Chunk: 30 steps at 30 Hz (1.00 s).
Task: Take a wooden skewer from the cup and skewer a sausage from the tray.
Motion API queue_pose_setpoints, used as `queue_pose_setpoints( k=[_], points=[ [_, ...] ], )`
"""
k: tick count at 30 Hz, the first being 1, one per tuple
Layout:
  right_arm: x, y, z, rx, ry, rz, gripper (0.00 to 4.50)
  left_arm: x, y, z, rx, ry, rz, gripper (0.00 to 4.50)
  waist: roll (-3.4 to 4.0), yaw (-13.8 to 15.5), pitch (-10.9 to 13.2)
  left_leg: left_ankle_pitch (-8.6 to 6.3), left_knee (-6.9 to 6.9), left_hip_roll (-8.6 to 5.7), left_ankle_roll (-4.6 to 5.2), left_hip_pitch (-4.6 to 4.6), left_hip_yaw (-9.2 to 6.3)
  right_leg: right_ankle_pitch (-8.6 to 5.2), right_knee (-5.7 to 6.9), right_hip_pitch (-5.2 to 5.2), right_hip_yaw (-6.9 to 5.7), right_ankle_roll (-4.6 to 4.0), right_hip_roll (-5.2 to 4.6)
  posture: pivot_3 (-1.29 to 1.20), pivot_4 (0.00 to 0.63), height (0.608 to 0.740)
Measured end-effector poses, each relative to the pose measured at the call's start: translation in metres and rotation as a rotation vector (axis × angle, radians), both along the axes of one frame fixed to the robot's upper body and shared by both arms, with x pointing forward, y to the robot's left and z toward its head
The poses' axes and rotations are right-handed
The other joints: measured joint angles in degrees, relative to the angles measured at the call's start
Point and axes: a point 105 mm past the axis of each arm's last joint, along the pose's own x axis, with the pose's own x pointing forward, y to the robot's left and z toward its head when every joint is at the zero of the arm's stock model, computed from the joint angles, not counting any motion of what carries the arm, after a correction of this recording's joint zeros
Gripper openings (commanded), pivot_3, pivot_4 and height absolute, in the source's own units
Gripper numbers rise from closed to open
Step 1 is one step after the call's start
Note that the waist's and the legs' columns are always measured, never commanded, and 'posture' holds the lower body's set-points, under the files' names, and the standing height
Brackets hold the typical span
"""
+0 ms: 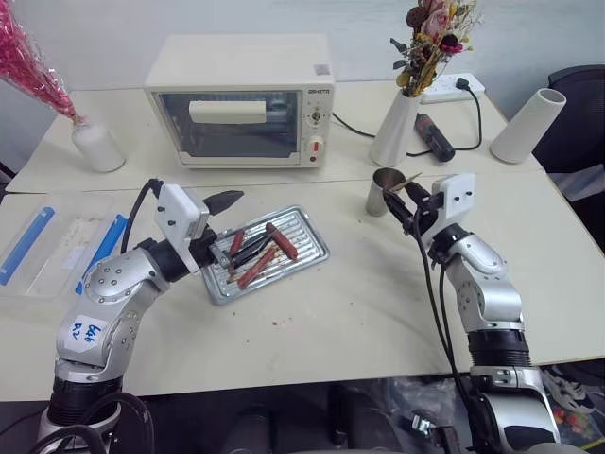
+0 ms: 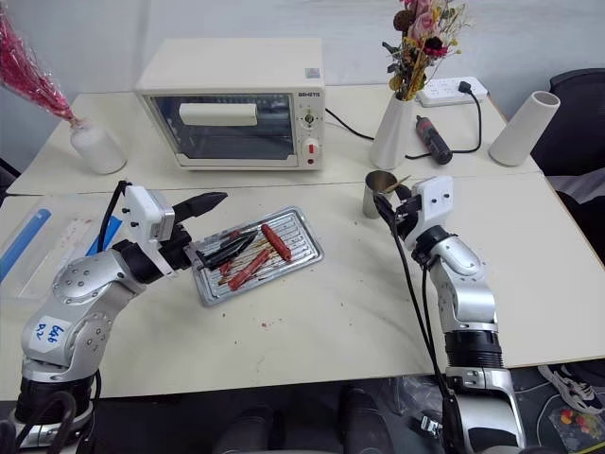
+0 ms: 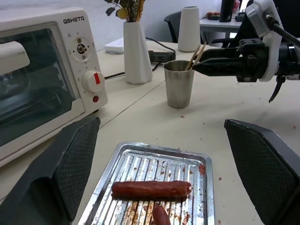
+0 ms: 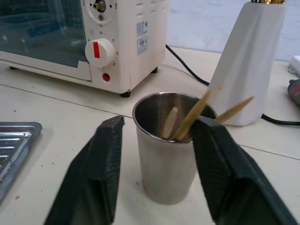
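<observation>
Skewers: several wooden skewers stand in the cup, leaning, their tips poking above the rim toward the white vase.
Cup: the cup sits upright on the counter, right of the tray and just in front of the vase.
Right gripper: the right gripper is right at the cup, its fingers by the rim. The fingers are partly apart, the gap narrower than the cup. One finger's tip sits close to the leaning sticks at the rim; whether it touches a skewer or the cup I cannot tell.
Tray: the tray lies left of the cup, mid-counter, set at an angle, its ribbed bottom smeared with reddish crumbs.
Sausages: a sausage lies across the ribs, with two more sausages alongside on the tray.
Left gripper: the left gripper hovers above the tray's left end, fingers spread wide, nothing between them.
Oven: a cream toaster oven stands on the far side, behind the tray.
Vase: the white vase with dried flowers is just beyond the cup.
Far right: a white cylinder leans by the counter's far corner.
Left edge: a clear box with blue clips sits left of the left arm.
</observation>
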Motion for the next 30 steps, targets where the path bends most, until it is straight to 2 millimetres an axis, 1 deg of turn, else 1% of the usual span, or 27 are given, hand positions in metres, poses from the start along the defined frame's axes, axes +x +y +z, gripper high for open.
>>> queue_pose_setpoints(
  k=[8, 15, 16, 19, 22, 24, 27, 29, 30],
  points=[
    [0.0, 0.003, 0.0, 0.004, 0.005, -0.003, 1.28, 0.001, 0.001, -0.001, 0.012, -0.002, 0.003, 4.5, 0.0, -0.01, 0.0, 0.0, 0.0, 0.0, 0.0, -0.08, 0.02, 0.0, 0.02, -0.1, 0.02, 0.0, -0.01, 0.0, 0.15, 0.74],
    [0.001, 0.0, 0.001, 0.004, 0.005, -0.029, 1.28, 0.002, -0.001, 0.004, 0.019, -0.021, -0.008, 4.5, 0.0, -0.02, 0.0, 0.07, 0.09, -0.01, -0.09, -0.44, 0.07, 0.01, 0.15, -0.5, 0.06, 0.01, 0.01, 0.0, 0.15, 0.74],
    [0.001, -0.001, 0.001, -0.001, 0.005, -0.034, 1.28, 0.002, -0.001, 0.003, 0.019, -0.02, -0.009, 4.5, 0.0, -0.01, 0.0, 0.21, 0.12, -0.02, -0.33, -0.53, 0.08, 0.01, 0.16, -0.59, 0.05, 0.02, 0.01, 0.0, 0.15, 0.74],
    [-0.001, -0.009, -0.003, -0.019, 0.014, -0.064, 1.28, 0.004, -0.001, 0.003, 0.017, -0.015, -0.007, 4.5, 0.0, 0.06, 0.0, 0.21, 0.11, -0.02, -0.32, -0.55, 0.07, 0.01, 0.14, -0.59, 0.03, 0.02, 0.01, 0.0, 0.15, 0.74],
    [-0.009, -0.022, -0.01, -0.012, 0.035, -0.123, 1.28, 0.005, 0.0, 0.001, 0.016, -0.011, -0.003, 4.5, 0.0, 0.18, 0.0, 0.21, 0.11, -0.02, -0.32, -0.59, 0.04, 0.02, 0.11, -0.59, 0.02, 0.03, 0.0, 0.0, 0.15, 0.74],
    [-0.016, -0.024, -0.015, -0.017, 0.05, -0.142, 1.28, 0.006, -0.001, 0.0, 0.019, -0.01, -0.003, 4.5, 0.0, 0.17, 0.0, 0.2, 0.11, -0.03, -0.31, -0.59, 0.05, 0.03, 0.11, -0.59, 0.03, 0.04, 0.0, 0.0, 0.15, 0.74],
    [-0.023, -0.023, -0.016, -0.025, 0.054, -0.143, 1.84, 0.006, -0.003, -0.001, 0.024, -0.008, -0.009, 4.5, 0.0, 0.02, 0.0, 0.2, 0.14, -0.05, -0.28, -0.57, 0.11, 0.06, 0.12, -0.59, 0.11, 0.1, 0.0, 0.0, 0.15, 0.74],
    [-0.027, -0.021, -0.011, -0.021, 0.042, -0.151, 2.45, 0.005, -0.004, -0.002, 0.024, -0.009, -0.013, 4.5, 0.0, -0.06, 0.0, 0.07, 0.14, -0.03, -0.04, -0.53, 0.13, 0.06, 0.18, -0.59, 0.15, 0.1, 0.03, 0.0, 0.15, 0.74],
    [-0.029, -0.018, -0.008, -0.014, 0.034, -0.15, 2.45, 0.005, -0.005, -0.002, 0.024, -0.009, -0.014, 4.5, 0.0, -0.05, 0.0, 0.07, 0.14, -0.02, -0.02, -0.51, 0.12, 0.06, 0.23, -0.59, 0.15, 0.1, 0.05, 0.0, 0.15, 0.74]
  ],
)
